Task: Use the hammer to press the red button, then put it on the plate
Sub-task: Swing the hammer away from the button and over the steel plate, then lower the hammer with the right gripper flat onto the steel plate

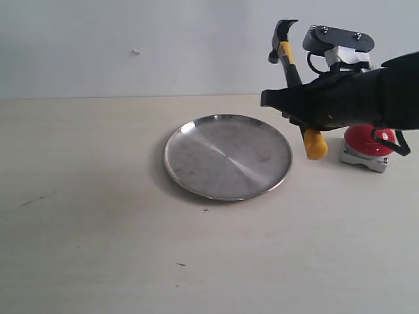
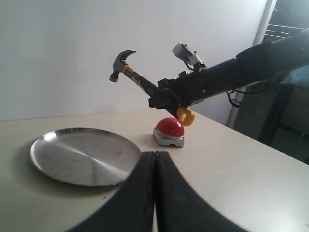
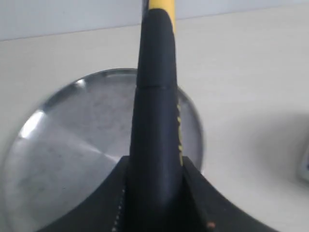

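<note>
Pale wooden table (image 1: 98,261), plain light wall behind

Round shallow silver metal plate (image 1: 216,160) lies flat, just ahead of and below the right gripper (image 1: 288,101). Seen from the left gripper (image 2: 155,162), it sits ahead and to one side

Right arm is a black sleeve that reaches in over the table and covers part of the button in the exterior view

Small claw hammer, dark head, black handle, yellow neck and end (image 1: 291,72): clamped at mid-handle by the right jaws and held off the table. Long axis steeply tilted. Head is high above the jaws, striking face turned down and away from the arm. Yellow end is below the jaws, between plate rim and button, touching neither

Glossy red dome button on a light grey square base (image 1: 366,140): under the right arm, behind the jaws

Left jaws are pressed together, tips touching

Yellowish marks along the handle in the right wrist view are too blurred to read
</note>
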Robot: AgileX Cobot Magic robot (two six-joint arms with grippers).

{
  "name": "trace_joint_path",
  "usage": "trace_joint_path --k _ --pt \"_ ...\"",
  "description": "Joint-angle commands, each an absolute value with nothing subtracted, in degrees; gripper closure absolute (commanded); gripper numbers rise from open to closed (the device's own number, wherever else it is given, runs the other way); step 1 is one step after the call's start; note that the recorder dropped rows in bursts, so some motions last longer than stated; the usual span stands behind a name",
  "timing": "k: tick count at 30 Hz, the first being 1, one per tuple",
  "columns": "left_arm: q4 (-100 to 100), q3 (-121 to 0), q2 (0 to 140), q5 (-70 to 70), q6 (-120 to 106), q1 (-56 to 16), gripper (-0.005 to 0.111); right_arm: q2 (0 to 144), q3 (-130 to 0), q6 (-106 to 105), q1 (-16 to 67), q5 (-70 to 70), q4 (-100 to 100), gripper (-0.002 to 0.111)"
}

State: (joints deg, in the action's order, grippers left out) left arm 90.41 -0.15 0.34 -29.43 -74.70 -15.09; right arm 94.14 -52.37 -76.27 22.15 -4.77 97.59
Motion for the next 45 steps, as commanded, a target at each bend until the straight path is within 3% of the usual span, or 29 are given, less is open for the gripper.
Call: trace_joint_path --k 1,4,6,14,21,35,45 --pt "90.6 0.0 0.0 -29.7 -74.8 -15.1 0.107 92.7 -54.2 -83.8 22.4 -16.3 99.0 0.108" --pt "90.6 0.0 0.0 -29.7 -74.8 -15.1 0.107 92.2 -54.1 -79.2 26.8 -38.8 88.1 0.108" --pt "90.6 0.0 0.0 -29.7 -74.8 -15.1 0.107 91.8 -52.5 -71.5 28.8 -43.7 80.5 0.108" --pt "90.6 0.0 0.0 -29.7 -74.8 -15.1 0.107 93.5 -48.3 -8.2 29.5 -27.3 36.9 0.108" --pt "90.6 0.0 0.0 -29.7 -74.8 -15.1 0.107 98.9 -48.4 38.9 29.5 -26.8 0.6 0.108" --pt "90.6 0.0 0.0 -29.7 -74.8 -15.1 0.107 114.8 -56.5 62.3 29.5 -32.8 -15.2 0.108" --pt "90.6 0.0 0.0 -29.7 -74.8 -15.1 0.107 120.9 -62.7 64.6 29.3 -29.2 -16.9 0.108"
